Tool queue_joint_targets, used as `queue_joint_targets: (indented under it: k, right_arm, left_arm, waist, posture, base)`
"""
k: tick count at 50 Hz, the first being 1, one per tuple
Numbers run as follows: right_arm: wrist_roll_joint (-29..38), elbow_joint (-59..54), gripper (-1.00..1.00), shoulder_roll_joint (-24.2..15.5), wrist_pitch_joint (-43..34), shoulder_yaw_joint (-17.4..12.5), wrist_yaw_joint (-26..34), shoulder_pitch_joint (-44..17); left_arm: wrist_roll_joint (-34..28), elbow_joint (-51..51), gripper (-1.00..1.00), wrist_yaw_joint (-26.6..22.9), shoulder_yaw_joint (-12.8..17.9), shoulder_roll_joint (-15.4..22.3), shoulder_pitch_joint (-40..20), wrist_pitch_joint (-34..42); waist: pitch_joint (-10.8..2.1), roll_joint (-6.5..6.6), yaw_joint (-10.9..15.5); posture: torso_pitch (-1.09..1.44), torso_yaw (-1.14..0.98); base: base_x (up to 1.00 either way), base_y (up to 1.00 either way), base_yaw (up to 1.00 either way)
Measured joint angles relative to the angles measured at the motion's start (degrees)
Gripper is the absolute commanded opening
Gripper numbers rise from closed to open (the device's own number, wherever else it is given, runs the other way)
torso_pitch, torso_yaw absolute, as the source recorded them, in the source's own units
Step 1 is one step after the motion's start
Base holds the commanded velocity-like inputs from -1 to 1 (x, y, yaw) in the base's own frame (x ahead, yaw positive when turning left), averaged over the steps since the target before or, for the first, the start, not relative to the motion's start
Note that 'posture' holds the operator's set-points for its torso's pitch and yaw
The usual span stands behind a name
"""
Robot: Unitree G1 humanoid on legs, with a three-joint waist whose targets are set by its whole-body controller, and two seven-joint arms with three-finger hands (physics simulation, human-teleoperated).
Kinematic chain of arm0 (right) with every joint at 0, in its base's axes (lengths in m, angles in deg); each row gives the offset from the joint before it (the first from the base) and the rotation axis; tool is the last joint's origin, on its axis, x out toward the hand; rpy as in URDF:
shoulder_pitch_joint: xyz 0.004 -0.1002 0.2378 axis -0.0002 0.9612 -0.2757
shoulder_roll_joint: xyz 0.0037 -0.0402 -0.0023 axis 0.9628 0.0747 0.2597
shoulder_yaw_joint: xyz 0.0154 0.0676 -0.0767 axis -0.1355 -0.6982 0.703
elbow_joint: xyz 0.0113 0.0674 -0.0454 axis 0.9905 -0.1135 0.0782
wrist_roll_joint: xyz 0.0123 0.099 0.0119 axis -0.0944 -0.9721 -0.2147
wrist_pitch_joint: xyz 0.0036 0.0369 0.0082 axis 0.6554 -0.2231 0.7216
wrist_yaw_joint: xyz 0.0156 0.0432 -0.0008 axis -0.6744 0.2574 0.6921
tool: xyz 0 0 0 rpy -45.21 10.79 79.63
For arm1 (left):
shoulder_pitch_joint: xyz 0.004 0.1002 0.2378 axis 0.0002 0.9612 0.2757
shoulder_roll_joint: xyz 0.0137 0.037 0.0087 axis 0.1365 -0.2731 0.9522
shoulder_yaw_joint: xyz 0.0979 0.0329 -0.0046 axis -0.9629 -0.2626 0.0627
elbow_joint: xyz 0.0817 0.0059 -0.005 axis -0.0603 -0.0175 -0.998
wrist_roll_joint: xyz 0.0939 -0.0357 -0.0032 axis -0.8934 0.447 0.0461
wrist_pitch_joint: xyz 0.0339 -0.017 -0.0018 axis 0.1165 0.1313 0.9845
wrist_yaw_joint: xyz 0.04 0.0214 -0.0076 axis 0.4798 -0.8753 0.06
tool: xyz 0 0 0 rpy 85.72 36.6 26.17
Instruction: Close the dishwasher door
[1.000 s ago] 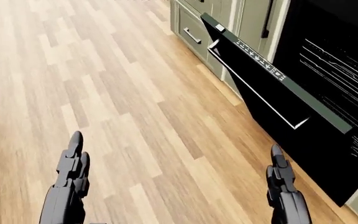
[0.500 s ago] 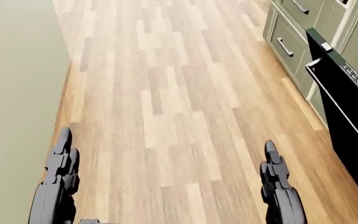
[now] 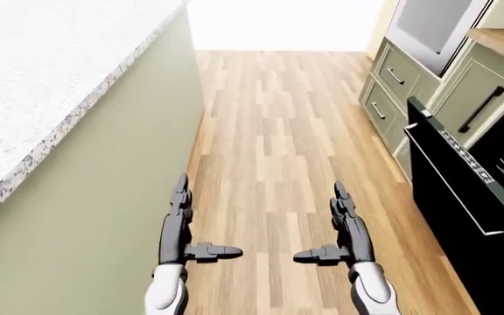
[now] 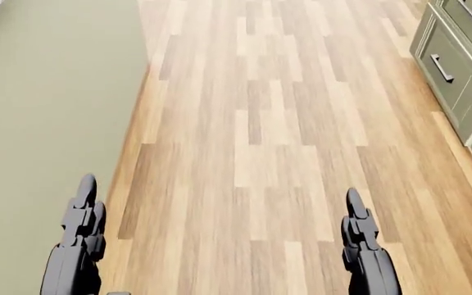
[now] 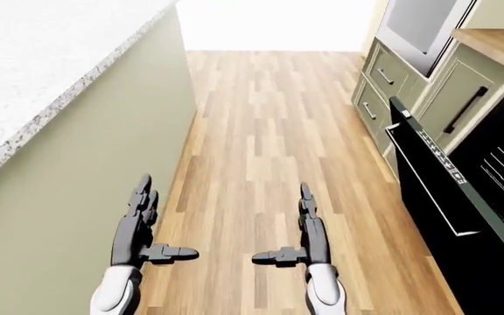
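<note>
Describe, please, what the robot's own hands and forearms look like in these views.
Both the left hand and the right hand are dark grey to black, built of blocky, segmented fingers with a separate thumb on the inner side. Each joins a smooth, rounded white forearm shell at the wrist. No cables, markings or sleeves show.

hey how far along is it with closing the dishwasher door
Nothing looks done: the dishwasher door hangs open at the right-eye view's right edge, tilted out from the green cabinets. Nothing is in hand: the left hand and right hand are open over the wood floor, apart from the door. Left: reach it and push it shut.
</note>
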Motion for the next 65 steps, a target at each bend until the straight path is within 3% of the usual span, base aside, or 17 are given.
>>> queue_joint_targets:
  k: [3, 6, 10, 13, 17, 22, 29, 31, 34, 37, 39, 41, 45, 50, 54, 60, 65]
  right_arm:
    - [0.0, 0.7, 1.00, 0.0, -0.1, 0.3, 0.1, 0.1]
    - [0.0, 1.0, 1.00, 0.0, 0.3, 0.2, 0.1, -0.3]
    - [0.1, 1.7, 1.00, 0.1, 0.3, 0.6, 0.2, 0.0]
    - [0.1, 1.4, 1.00, -0.1, 0.2, 0.4, 0.2, -0.1]
    - [0.3, 0.7, 1.00, -0.6, -0.3, -1.3, -0.4, 0.6]
    - [0.4, 1.2, 1.00, -0.4, -0.3, -0.3, -0.3, 0.3]
    - [0.5, 2.4, 1.00, -0.3, -0.7, 0.0, 0.1, 0.2]
    - [0.5, 2.0, 1.00, 0.1, -0.9, 0.4, 0.2, 0.2]
    - [0.5, 1.6, 1.00, 0.2, -1.7, 1.0, 0.6, 0.6]
    - [0.4, 2.4, 1.00, 0.1, -1.7, 0.8, 0.6, 0.2]
    - [0.4, 3.2, 1.00, 0.2, -1.5, 0.9, 0.6, 0.1]
    - [0.4, 3.6, 1.00, 0.0, -1.1, 0.8, 0.6, 0.1]
    - [0.5, 2.0, 1.00, -0.6, -1.3, -0.8, 0.0, 0.6]
    - [0.5, 2.6, 1.00, -0.3, -1.5, 0.1, 0.1, 0.8]
    - [0.6, 3.3, 1.00, -0.2, -1.3, 0.5, 0.4, 0.7]
    - [0.6, 2.4, 1.00, 0.3, -1.7, 1.4, 0.8, 1.1]
    - [0.6, 3.9, 1.00, 0.2, -1.3, 1.1, 0.6, 0.7]
  left_arm:
    - [0.0, 0.8, 1.00, 0.0, 0.2, 0.0, -0.1, -0.1]
    - [0.0, 1.9, 1.00, 0.1, 0.0, 0.0, -0.6, -0.8]
    - [0.1, 1.7, 1.00, 0.1, 0.3, 0.1, -0.3, -1.0]
    - [0.1, 1.2, 1.00, 0.1, 0.3, -0.1, -0.4, -0.6]
    - [0.1, 0.2, 1.00, -0.5, -1.5, -0.6, -0.1, -0.1]
    - [0.1, 1.2, 1.00, -0.4, -0.6, -0.3, -0.4, -0.3]
    - [0.1, 1.9, 1.00, -0.3, -0.7, -0.4, -0.3, -0.5]
    - [0.0, 1.2, 1.00, -0.2, -0.2, -0.1, -0.2, -0.3]
    - [0.0, 0.8, 1.00, 0.0, 0.2, 0.0, 0.4, 0.5]
    - [0.0, 1.6, 1.00, 0.1, 0.3, 0.1, -0.1, 0.2]
    - [0.1, 2.0, 1.00, 0.1, 0.3, 0.1, -0.3, -0.3]
    - [0.1, 2.3, 1.00, 0.0, 0.2, 0.0, -0.5, -0.4]
    - [0.0, 0.9, 1.00, -0.6, -1.7, -0.7, -0.1, -0.2]
    - [0.0, 1.3, 1.00, -0.5, -0.5, -0.3, -0.3, -0.1]
    - [0.1, 1.6, 1.00, -0.2, -0.4, -0.4, -0.4, -0.7]
    - [0.1, 0.6, 1.00, 0.1, 0.4, 0.0, 0.1, 0.0]
    - [0.1, 1.5, 1.00, 0.1, 0.3, 0.1, -0.4, -0.6]
  waist:
    - [-0.77, 1.57, 0.4]
    - [-0.71, 0.98, 0.7]
    - [-0.02, -1.67, 1.3]
    - [-0.61, -4.81, 0.8]
    - [0.19, -3.53, -0.1]
    - [0.81, -0.47, 0.4]
    - [0.59, 2.42, 0.7]
    - [0.73, 1.19, 1.3]
    - [-0.21, 2.16, 1.2]
    - [-0.18, 0.43, 1.2]
    - [0.11, -1.49, 1.2]
    - [-0.57, -4.25, 0.7]
    - [-0.04, -3.36, -0.5]
    - [1.08, 0.29, 0.3]
    - [0.91, 3.18, 0.6]
    - [-0.21, 2.28, 1.2]
    - [0.16, -1.81, 1.3]
  posture:
    - [0.00, 0.00]
    - [0.00, 0.00]
    - [0.00, 0.00]
    - [0.00, 0.00]
    - [0.00, 0.00]
    - [0.00, 0.00]
    - [0.00, 0.00]
    - [0.00, 0.00]
    - [0.00, 0.00]
    - [0.00, 0.00]
    - [0.00, 0.00]
    - [0.00, 0.00]
    - [0.00, 0.00]
    - [0.00, 0.00]
    - [0.00, 0.00]
    - [0.00, 0.00]
    - [0.00, 0.00]
  base:
    - [0.00, -0.37, 0.00]
    - [0.00, -0.44, 0.00]
    - [0.00, -0.45, 0.00]
    - [0.00, -0.47, 0.00]
    - [0.00, -0.47, 0.00]
    - [0.00, -0.48, 0.00]
    - [0.00, -0.44, 0.00]
    - [0.00, -0.40, 0.00]
    - [0.00, -0.40, 0.00]
    - [0.00, -0.40, 0.00]
    - [0.00, -0.39, 0.00]
    - [0.00, -0.39, 0.00]
    - [0.00, -0.39, 0.00]
    - [0.00, -0.40, 0.00]
    - [0.00, -0.39, 0.00]
    - [0.00, -0.39, 0.00]
    - [0.00, -0.40, 0.00]
